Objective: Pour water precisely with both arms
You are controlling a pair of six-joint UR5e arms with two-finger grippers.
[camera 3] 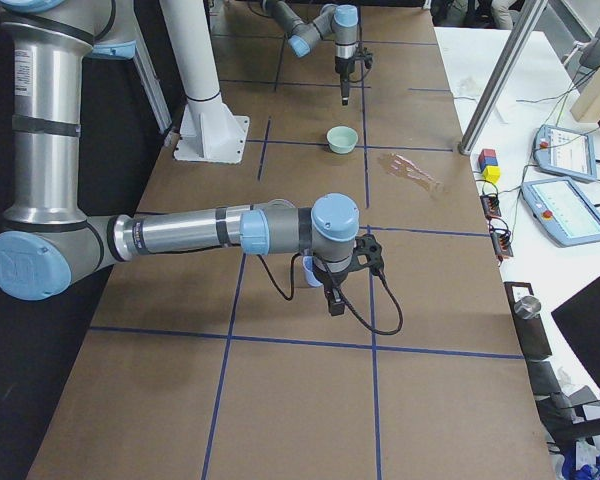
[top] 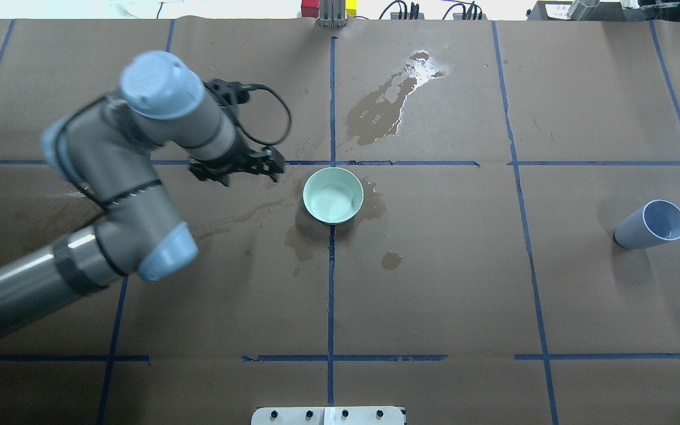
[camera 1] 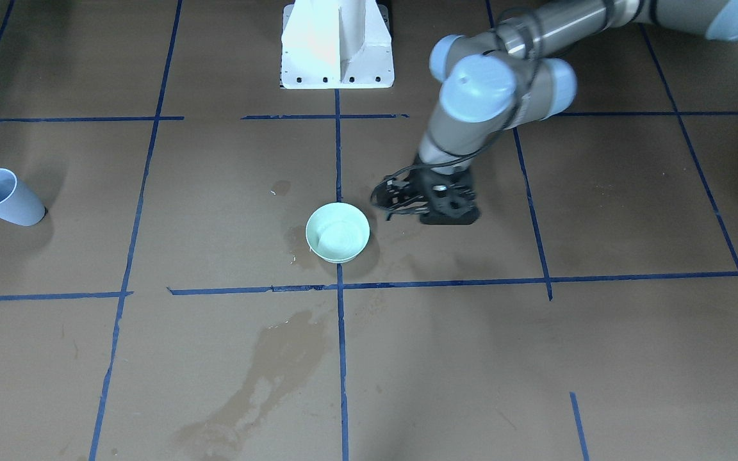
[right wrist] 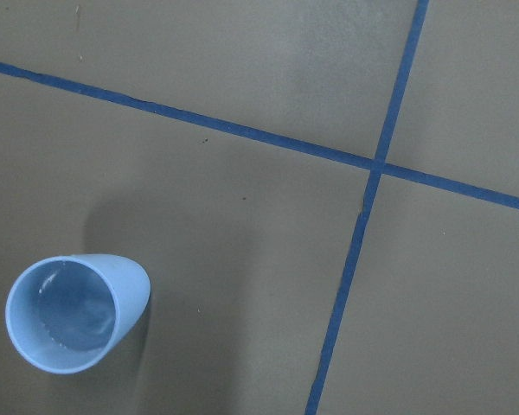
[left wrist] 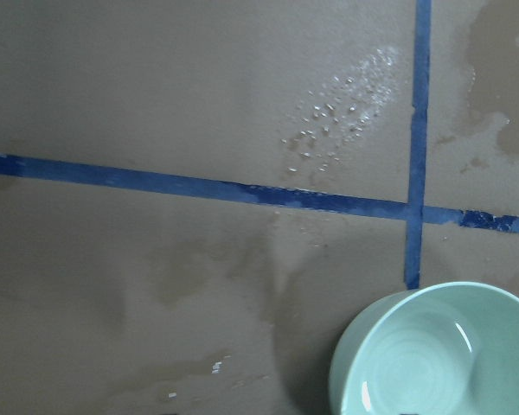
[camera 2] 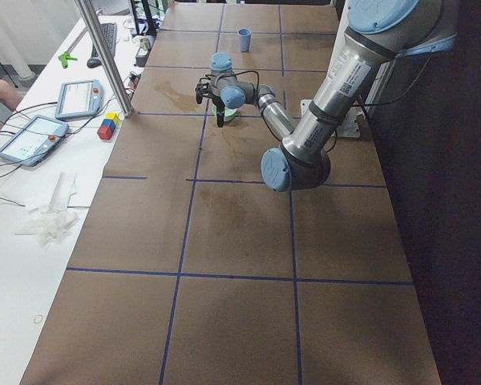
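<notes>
A: At bench centre, a mint bowl (top: 333, 196) is set on a blue tape line (top: 422, 163), just by a crossing; dark wet patches (top: 372, 205) are spread on the brown paper around it
B: Left claw?
A: Left claw (camera 1: 446, 208) is carried pointing down by the left arm (top: 110, 177), just beside the bowl on the robot's left of it. A gap is seen between them in the overhead view. It is released, with the jaws wide open
B: Water located?
A: Water (right wrist: 69, 313) is seen as a faint sheen in the bottom of the blue cup (right wrist: 131, 285). Droplets (left wrist: 337, 117) are scattered on the bench (top: 434, 283) by the tape near the bowl, and a glossy puddle (top: 422, 66) is seen toward the far edge
B: Cup position?
A: Cup is stood open end up, well apart from the bowl, on the robot's right side of the bench
B: Right claw?
A: Right claw (camera 3: 332, 298) is shown only in the right-side view, just beside the cup, with the right arm (camera 3: 200, 232) stretched level over the bench. Its state cannot be told
</notes>
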